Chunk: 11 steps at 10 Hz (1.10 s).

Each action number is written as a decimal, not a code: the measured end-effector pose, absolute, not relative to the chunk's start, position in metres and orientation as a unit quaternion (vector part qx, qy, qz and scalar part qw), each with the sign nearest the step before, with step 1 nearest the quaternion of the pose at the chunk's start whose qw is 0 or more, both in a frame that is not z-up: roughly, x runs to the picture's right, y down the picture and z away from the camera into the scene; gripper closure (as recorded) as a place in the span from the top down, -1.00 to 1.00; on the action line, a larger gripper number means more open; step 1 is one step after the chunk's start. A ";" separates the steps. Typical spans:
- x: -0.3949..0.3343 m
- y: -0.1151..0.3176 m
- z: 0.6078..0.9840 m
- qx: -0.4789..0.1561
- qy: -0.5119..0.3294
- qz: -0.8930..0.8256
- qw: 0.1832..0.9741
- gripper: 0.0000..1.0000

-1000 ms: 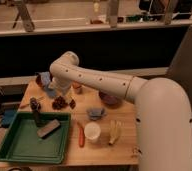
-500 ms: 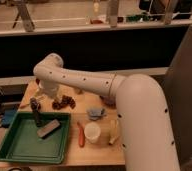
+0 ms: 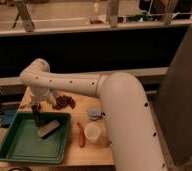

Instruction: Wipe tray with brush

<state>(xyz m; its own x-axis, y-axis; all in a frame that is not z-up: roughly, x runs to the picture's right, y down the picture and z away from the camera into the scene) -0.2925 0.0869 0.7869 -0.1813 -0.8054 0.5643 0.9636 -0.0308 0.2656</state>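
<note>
A green tray (image 3: 19, 145) sits at the front left of the wooden table (image 3: 96, 150). A grey brush (image 3: 48, 128) lies inside the tray near its far right corner. My white arm reaches from the right across the table and bends down at the far left. My gripper (image 3: 37, 116) hangs over the tray's far edge, just behind the brush.
A bunch of dark grapes (image 3: 64, 101) lies behind the tray. A carrot (image 3: 81, 135), a white cup (image 3: 92, 132) and a blue-grey object (image 3: 94, 112) lie right of the tray. A blue item (image 3: 9, 117) sits at the table's left edge.
The arm has swung further left and down, bringing the gripper from above the table's back to the tray's far edge behind the brush.
</note>
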 end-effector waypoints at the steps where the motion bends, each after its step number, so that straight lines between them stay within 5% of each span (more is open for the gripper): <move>1: -0.298 0.089 0.789 -0.133 -0.304 -0.707 0.624 0.60; 11: -0.343 0.089 0.828 -0.140 -0.308 -0.716 0.610 0.60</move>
<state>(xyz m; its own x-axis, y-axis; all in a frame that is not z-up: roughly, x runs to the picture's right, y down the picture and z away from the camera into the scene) -0.3427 0.0891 0.8283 -0.2164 -0.7875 0.5771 0.9606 -0.0662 0.2700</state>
